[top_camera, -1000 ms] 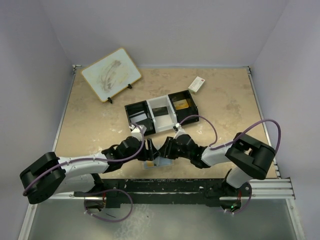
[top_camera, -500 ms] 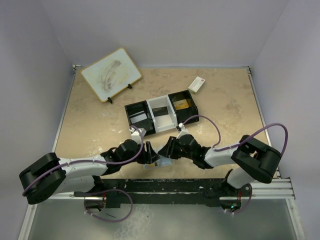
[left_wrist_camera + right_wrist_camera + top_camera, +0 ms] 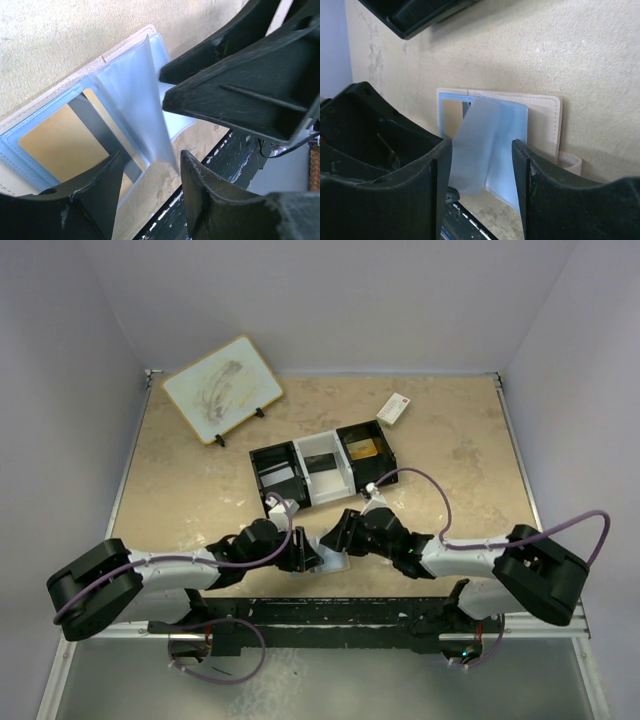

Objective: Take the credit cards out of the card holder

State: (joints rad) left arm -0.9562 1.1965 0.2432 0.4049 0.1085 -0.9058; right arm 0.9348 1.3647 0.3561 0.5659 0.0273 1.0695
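Tray (image 3: 297, 447) beyond card holder (image 3: 333, 563); left claw (image 3: 307, 553), right claw (image 3: 342, 536) alongside.

Above the card holder: the left gripper (image 3: 305, 552) and right gripper (image 3: 338, 533) meet nose to nose over the card holder (image 3: 331, 563), closing off the way down.
Left fingers' gap: jaws apart, and a clear flap (image 3: 142, 107) stands up in the gap.
Right fingers' gap: jaws apart, with the same flap leaning between them.
Far side: the three-compartment tray (image 3: 300, 468) stands just beyond both grippers, leaving only a narrow bare strip.
Near side: the black rail (image 3: 330, 612) runs close by.
Flanks: the table (image 3: 180, 490) is bare on both sides of the tray.
Far corners: a whiteboard on a stand (image 3: 221, 388) and a small white box (image 3: 393, 409), both well apart.
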